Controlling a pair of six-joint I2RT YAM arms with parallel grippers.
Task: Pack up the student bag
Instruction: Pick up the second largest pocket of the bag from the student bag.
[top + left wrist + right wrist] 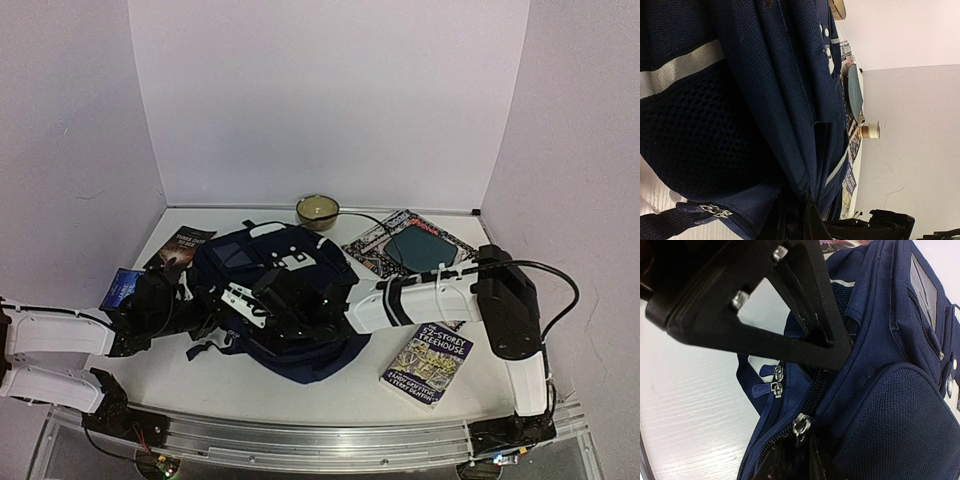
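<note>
1. Sitting in the middle of the table (230, 385): the backpack (310, 355), front side up.
2. Left gripper (805, 220) is pinched tight on its fabric.
3. Right gripper (815, 400): jaws partly apart, zipper (801, 426) edge between them, can't tell if it's clamped.

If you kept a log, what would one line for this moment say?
left gripper: shut on student bag fabric | right gripper: at zipper, grip unclear | treehouse book: outside bag
</note>
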